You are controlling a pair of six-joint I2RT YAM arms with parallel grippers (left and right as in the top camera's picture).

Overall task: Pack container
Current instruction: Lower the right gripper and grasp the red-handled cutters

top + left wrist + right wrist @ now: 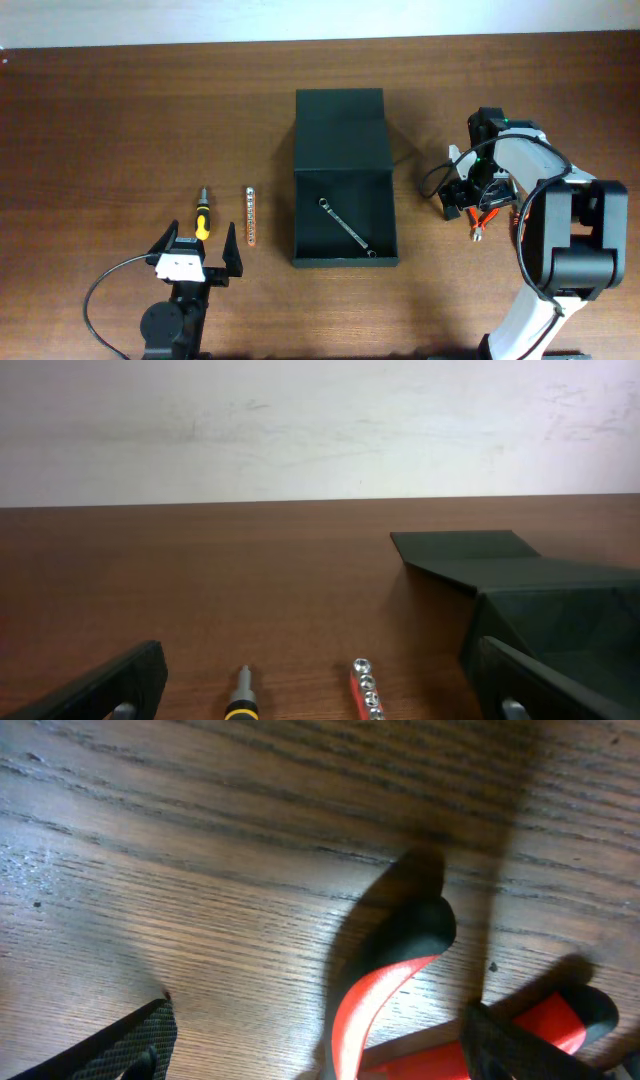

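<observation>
The black container point(344, 261) stands open at mid-table, its flap lid point(340, 125) lying back on the far side. A silver wrench point(347, 228) lies inside. A yellow-black screwdriver point(202, 215) and a red socket rail point(250, 215) lie to its left. My left gripper point(198, 262) is open and empty just in front of them; its wrist view shows the screwdriver point(243, 698), the rail point(366, 688) and the container point(540, 590). My right gripper point(478, 205) is open, low over red-black pliers point(485, 218); one pliers handle point(385, 995) lies between its fingers point(320, 1055).
The brown wooden table point(120, 120) stretches left of the container. The right arm's base and cables point(560, 240) stand at the right front. The left arm's cable point(100, 290) loops at the left front. A pale wall backs the table's far edge.
</observation>
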